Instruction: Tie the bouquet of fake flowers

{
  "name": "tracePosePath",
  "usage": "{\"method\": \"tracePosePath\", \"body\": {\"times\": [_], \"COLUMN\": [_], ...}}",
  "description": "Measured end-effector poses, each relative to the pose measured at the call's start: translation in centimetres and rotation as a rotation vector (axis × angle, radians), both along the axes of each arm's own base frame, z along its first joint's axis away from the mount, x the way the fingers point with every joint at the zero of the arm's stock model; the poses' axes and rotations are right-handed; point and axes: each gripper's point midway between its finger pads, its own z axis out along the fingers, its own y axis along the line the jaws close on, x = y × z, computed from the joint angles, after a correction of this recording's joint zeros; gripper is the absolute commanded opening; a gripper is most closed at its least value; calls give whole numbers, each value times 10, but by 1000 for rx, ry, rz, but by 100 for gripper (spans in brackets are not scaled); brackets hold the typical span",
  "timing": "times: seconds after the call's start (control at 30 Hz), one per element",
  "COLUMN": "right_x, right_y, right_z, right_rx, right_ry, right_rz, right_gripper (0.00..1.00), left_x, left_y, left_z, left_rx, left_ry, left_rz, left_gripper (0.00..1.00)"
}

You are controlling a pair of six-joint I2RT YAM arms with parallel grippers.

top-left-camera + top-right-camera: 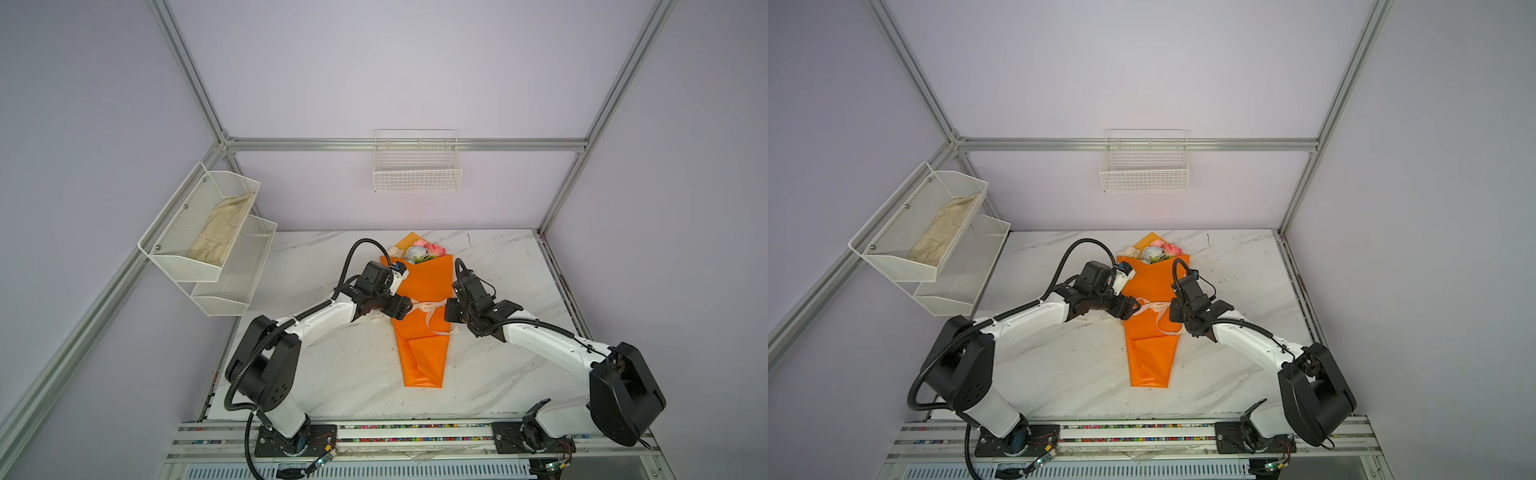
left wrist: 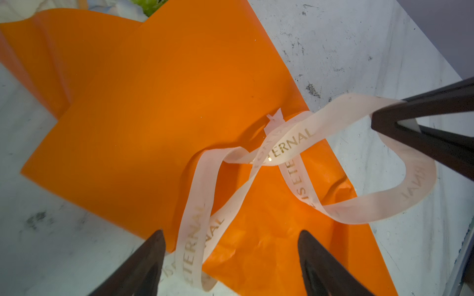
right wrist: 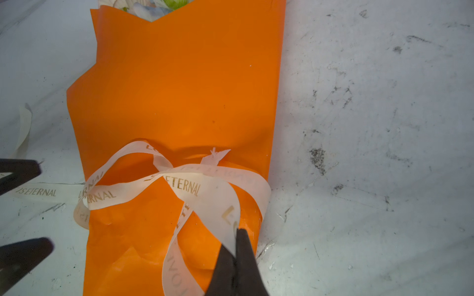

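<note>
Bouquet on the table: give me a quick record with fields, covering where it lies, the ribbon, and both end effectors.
bouquet: orange-wrapped, lying flat on the marble table, blooms toward the back wall
cream ribbon: crossed loosely over the wrap's middle, not pulled tight
left end effector: open, a ribbon strand lying between its jaws
right end effector: shut on the cream ribbon at the wrap's edge

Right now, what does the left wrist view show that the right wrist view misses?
Left wrist only: the whole ribbon loop spread past the orange paper over the table, pinched by the shut right pincer. Right wrist only: a pale curled strip on the table beyond the open left pincer. Both: the orange paper, the ribbon crossing, the flower tops.
</note>
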Motion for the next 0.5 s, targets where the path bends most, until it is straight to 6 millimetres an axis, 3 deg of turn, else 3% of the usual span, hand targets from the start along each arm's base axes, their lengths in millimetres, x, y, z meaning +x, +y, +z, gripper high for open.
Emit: {"method": "tracePosePath", "body": {"times": [0.13,0.33,0.5], "right_x": [0,0,0], "right_y": [0,0,0], "right_z": [0,0,0], "right_rx": [0,1,1], "right_ry": [0,1,2], "right_rz": [0,1,1], "right_gripper": [0,0,0], "left_x": [0,9,9], "left_y": [45,140,196], "left_z": [3,-33,-55], "left_rx": [-3,88,171], "left_ry": [25,152,201], "left_rz": [292,757,978], "left_gripper": [89,89,85]}}
